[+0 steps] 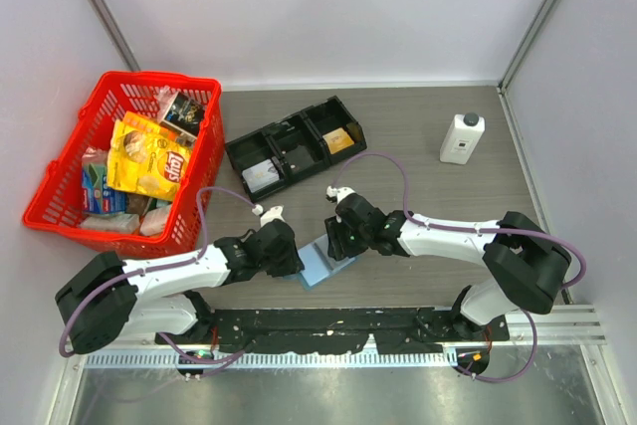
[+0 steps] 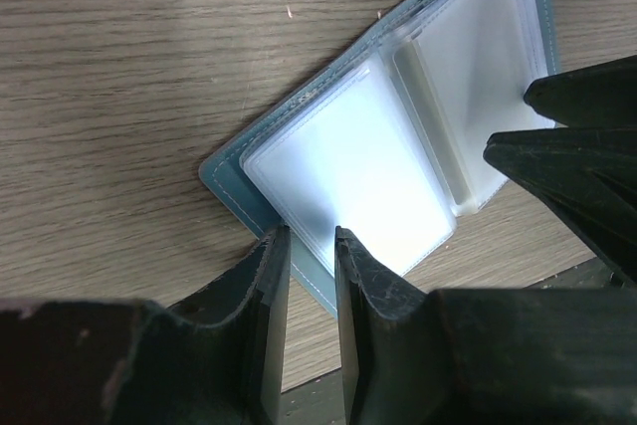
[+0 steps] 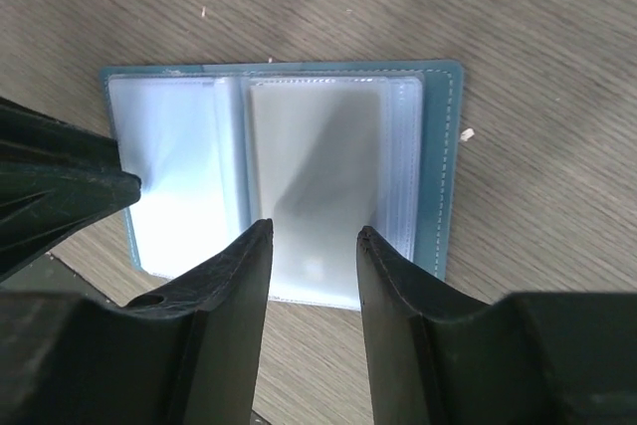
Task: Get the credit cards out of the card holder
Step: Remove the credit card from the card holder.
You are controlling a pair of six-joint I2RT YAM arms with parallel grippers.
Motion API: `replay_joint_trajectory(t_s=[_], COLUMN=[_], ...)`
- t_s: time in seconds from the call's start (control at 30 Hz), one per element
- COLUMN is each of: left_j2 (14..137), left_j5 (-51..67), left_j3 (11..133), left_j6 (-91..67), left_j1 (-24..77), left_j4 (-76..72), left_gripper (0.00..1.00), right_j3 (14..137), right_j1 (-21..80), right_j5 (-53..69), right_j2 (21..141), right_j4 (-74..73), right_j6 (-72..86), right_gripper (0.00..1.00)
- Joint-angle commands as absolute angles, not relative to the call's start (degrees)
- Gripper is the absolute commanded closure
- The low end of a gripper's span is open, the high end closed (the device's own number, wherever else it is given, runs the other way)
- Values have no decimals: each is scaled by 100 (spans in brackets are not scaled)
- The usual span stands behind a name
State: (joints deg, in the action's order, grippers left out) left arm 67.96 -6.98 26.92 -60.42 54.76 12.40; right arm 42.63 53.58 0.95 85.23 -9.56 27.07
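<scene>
The card holder (image 3: 234, 146) lies spread open, inside up, flat on the counter (image 1: 418, 136), directly between the two grippers. The left gripper (image 2: 311, 238) has its jaws parted by only a narrow slit. In the left wrist view its fingertips sit at the holder's nearest edge, close to one corner. The blue cover rim and the edge of a clear sleeve show in the gap between them. Nothing looks clamped there, and I cannot tell whether the tips touch the holder or hang just above it. From this gripper the rest of the holder stretches away ahead and to one side, toward the other gripper's dark fingers.

The right gripper (image 3: 314, 236) stands about half open and holds nothing. One half of the holder lies straight ahead of its fingertips, the sleeve framed in the gap between the two fingers. The tips are at that half's near edge. The crease and the other half lie off to the side, where the left gripper's fingers reach in over the sleeve.

The credit cards (image 3: 314, 161) are inside the holder, showing as pale grey to whitish rectangles behind the clear sleeves; how many there are I cannot tell.

Beyond both grippers on the counter sits a black tray (image 1: 299, 141). A red basket (image 1: 60, 196) lies far out on the left gripper's side and a white bottle (image 1: 462, 138) on the right gripper's side.
</scene>
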Motion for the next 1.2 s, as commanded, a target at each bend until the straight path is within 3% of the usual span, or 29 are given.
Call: replay_joint_trajectory(t_s=[0.0, 0.2, 0.5, 1.17], left_j2=[6926, 6961, 6926, 6979], left_j5=[-624, -607, -606, -519], left_j3=[2777, 2795, 2777, 2786], left_j6=[-5941, -5933, -5933, -5933], left_j1=[5502, 5493, 5502, 5502], left_j4=[1239, 1222, 1239, 1195], left_gripper=[73, 73, 73, 73], right_j3=[4324, 4324, 4412, 4272], right_j1=[5388, 5388, 5388, 5467], right_j5=[456, 511, -474, -88], right_j2=[8464, 8429, 8130, 8490], right_j4=[-721, -694, -1134, -879], right_j6=[2681, 2716, 2611, 2689], right_gripper=[57, 60, 53, 54])
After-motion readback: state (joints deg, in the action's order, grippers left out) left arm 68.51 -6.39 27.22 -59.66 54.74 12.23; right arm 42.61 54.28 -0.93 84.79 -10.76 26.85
